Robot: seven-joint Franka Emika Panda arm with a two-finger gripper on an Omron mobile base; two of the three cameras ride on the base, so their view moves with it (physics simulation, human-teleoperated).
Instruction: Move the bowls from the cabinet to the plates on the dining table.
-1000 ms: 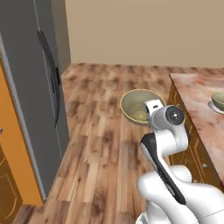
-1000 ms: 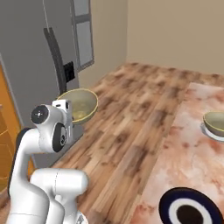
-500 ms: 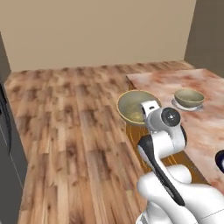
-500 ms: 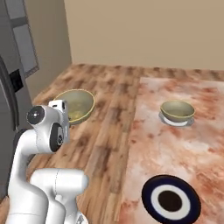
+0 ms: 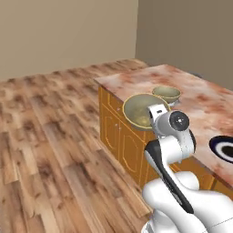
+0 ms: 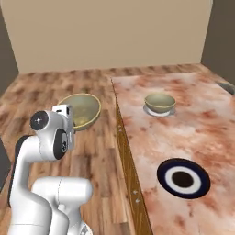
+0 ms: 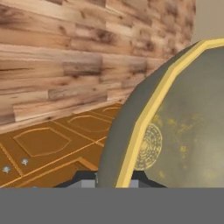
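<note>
Bowl gripped at rim by tool, beside dining table.

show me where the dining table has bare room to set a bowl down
The dining table is mostly bare. One bowl already sits on the pale plate at the far middle. The dark plate near the right edge is unoccupied. Bare marble lies between the two plates and along the near left edge. The gripper holds the second bowl off the table's left side.
</note>
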